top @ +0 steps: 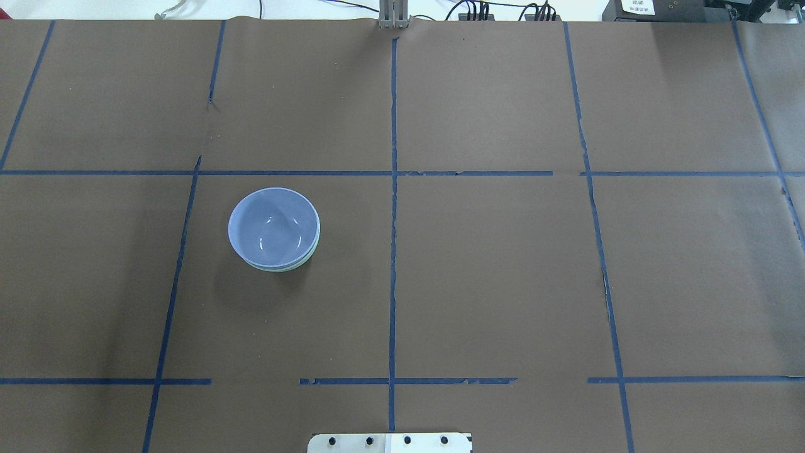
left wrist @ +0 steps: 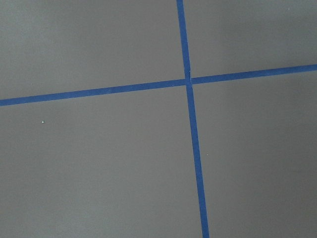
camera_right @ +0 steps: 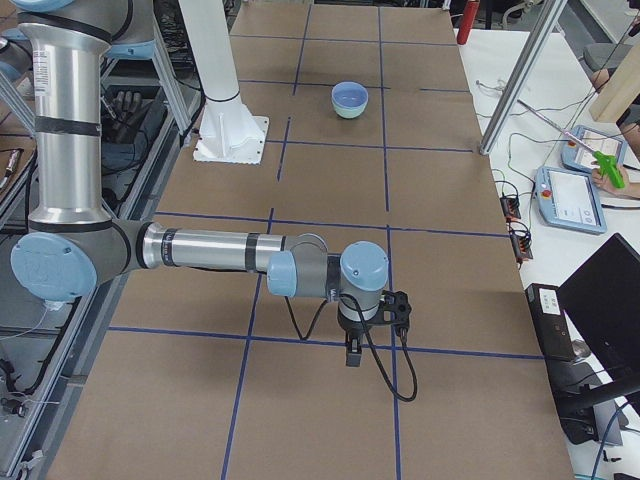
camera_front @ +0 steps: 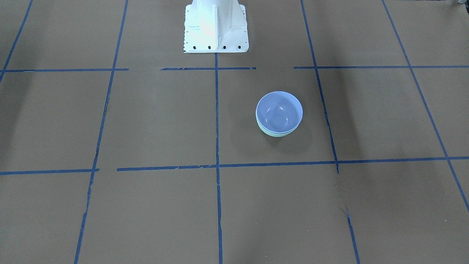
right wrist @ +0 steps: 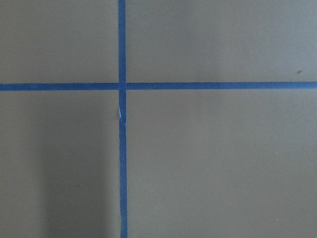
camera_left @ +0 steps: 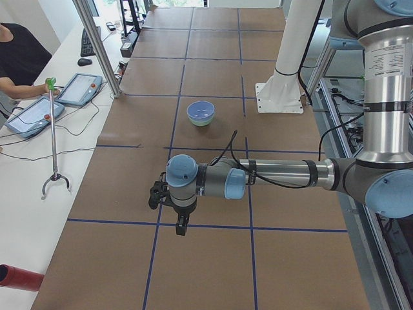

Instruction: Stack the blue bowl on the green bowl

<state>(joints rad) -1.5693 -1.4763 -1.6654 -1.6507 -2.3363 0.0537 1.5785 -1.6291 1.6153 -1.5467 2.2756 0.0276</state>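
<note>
Stack: blue bowl [camera_front: 279, 111] nested in green bowl [camera_front: 273, 132]; left claw [camera_left: 182, 223] nearer than right claw [camera_right: 353, 350], both well apart. I cannot tell either's spread.

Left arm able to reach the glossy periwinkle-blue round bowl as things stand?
Probably yes. The glossy periwinkle-blue bowl, nested in the pale mint-green round bowl, sits on the left arm's half of the brown table, uncovered, with nothing standing between it and the left gripper.

1 blue bowl [camera_front: 279, 112]: smooth, glossy, bright glints inside.
1 green bowl [camera_front: 274, 134]: equally glossy on its visible rim.
table cover [camera_front: 154, 121]: matt brown paper, lightly creased.
grid tape [camera_front: 217, 121]: blue, matt, frayed in places.
robot base [camera_front: 215, 29]: white-painted metal, slight sheen.
left arm tube [camera_left: 284, 173]: silver metal, satin.
joint cap [camera_left: 181, 169]: smooth blue plastic.
</note>
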